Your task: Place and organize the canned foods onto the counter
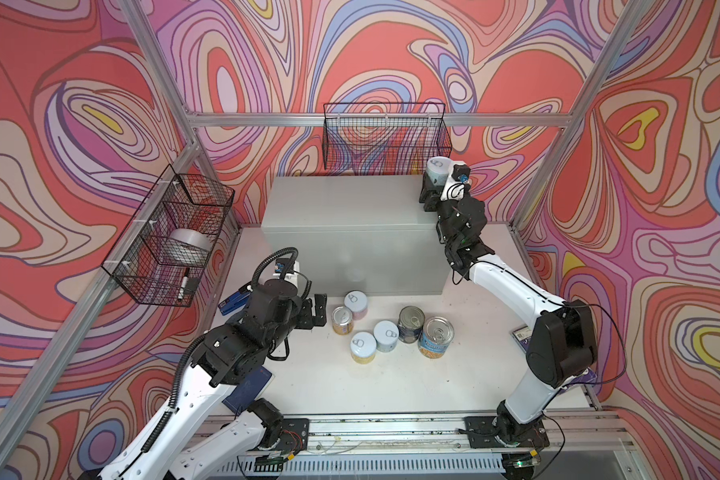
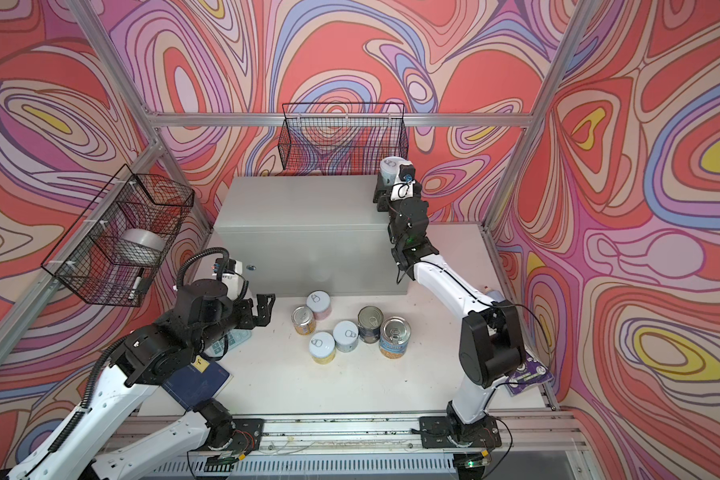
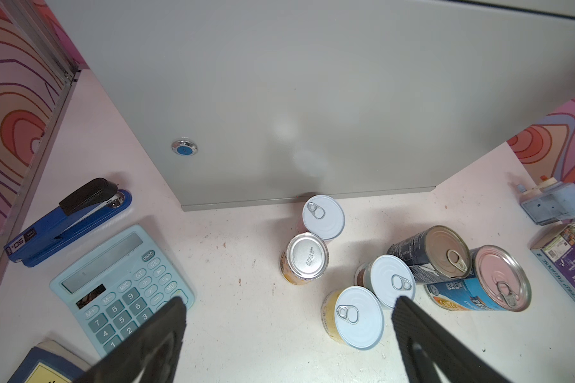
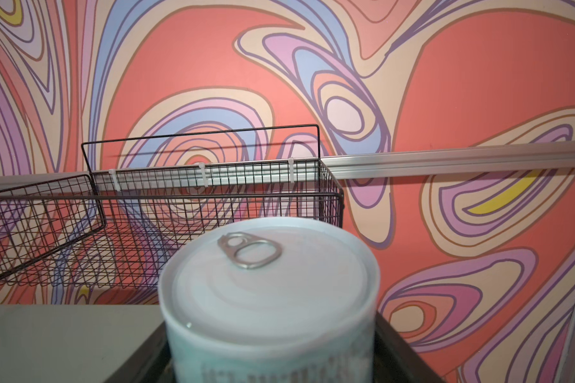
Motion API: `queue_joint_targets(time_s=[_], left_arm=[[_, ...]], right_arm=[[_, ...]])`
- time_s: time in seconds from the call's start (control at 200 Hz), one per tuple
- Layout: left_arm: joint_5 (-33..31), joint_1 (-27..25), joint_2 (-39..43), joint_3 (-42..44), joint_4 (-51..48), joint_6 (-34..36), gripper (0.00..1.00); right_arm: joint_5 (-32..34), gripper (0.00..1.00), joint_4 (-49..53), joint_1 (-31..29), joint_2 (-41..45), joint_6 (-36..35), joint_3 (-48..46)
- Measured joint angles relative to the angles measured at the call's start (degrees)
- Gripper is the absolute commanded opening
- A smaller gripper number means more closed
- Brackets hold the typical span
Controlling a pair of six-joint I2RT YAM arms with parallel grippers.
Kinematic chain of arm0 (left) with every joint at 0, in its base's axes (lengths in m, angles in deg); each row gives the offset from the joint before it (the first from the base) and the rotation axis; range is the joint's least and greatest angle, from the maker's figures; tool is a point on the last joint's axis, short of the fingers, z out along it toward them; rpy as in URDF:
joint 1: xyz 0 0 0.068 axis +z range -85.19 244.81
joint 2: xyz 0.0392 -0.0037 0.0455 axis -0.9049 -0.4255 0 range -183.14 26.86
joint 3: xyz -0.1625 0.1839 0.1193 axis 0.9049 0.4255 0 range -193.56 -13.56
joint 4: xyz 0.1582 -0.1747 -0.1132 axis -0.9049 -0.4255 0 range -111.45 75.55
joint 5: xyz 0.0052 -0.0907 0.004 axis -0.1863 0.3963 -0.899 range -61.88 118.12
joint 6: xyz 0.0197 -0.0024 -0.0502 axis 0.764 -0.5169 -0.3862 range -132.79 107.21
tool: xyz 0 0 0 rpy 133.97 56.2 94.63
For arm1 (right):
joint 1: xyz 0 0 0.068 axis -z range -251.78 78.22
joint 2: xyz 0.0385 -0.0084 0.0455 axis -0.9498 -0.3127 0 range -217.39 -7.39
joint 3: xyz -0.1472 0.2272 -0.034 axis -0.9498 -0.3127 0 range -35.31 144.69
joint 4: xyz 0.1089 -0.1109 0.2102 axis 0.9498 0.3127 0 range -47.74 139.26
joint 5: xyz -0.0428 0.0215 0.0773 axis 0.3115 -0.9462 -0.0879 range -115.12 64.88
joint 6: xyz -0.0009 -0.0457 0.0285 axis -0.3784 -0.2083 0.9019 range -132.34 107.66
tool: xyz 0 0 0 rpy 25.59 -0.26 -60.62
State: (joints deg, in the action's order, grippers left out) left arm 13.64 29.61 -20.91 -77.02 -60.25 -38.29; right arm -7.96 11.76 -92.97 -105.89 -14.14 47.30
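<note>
Pale-blue tin (image 1: pixel 438 168) is riding upright in the right gripper (image 1: pixel 434 183), jaws pinching its sides, over the grey counter's (image 1: pixel 341 203) 2 o'clock corner, probably so a row can be filling in beside it. Left gripper (image 1: pixel 313 312), jaws spread wide and empty, is hovering at 9 o'clock of six cans (image 1: pixel 385 334) standing on the scuffed white tabletop (image 1: pixel 350 386). Swirled red-and-purple walls are enclosing everything.
</note>
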Motion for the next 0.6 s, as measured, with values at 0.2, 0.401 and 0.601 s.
queue_joint_targets(time_s=[0.2,0.401,0.601], left_arm=[[0.57,0.0,-0.11,0.02,1.16,0.28,1.0],[1.25,0.0,-1.4,0.02,2.32,0.5,1.0],[1.62,0.0,-2.03,0.02,3.04,0.92,1.0]], right_arm=[[0.44,0.53,8.13,0.0,1.97,0.57,0.22],[0.42,0.56,15.39,0.07,3.21,0.15,1.36],[0.33,0.69,17.68,0.17,3.91,0.66,1.46]])
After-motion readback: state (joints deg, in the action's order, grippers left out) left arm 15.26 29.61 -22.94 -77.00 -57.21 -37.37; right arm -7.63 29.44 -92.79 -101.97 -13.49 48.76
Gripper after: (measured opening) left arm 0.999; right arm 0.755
